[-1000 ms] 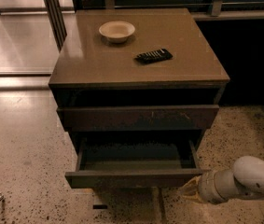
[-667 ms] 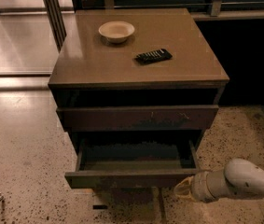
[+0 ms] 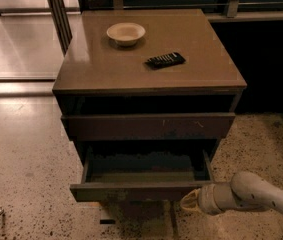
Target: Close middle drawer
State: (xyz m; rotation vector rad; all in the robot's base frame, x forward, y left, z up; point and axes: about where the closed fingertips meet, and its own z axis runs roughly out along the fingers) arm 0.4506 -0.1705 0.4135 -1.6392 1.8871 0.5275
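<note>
The middle drawer [image 3: 141, 190] is pulled out of the dark-brown cabinet, showing its dark interior [image 3: 146, 165] and a plain front. My gripper [image 3: 188, 202] is low at the right, at the right end of that drawer's front, level with its lower edge. The pale arm [image 3: 253, 194] comes in from the lower right corner. Whether the gripper touches the front I cannot tell. The upper drawer front [image 3: 148, 126], with small white scratches, sits above and stands slightly out.
A cream bowl [image 3: 126, 33] and a black remote [image 3: 165, 60] lie on the cabinet top [image 3: 101, 69]. Speckled floor [image 3: 26, 174] surrounds the cabinet. A metal frame post [image 3: 57, 9] stands at the back left, and a dark wall base runs at the right.
My arm has moved left along the floor side, bringing the gripper closer to the right end of the middle drawer's front. The drawer stands about as far out as before.
</note>
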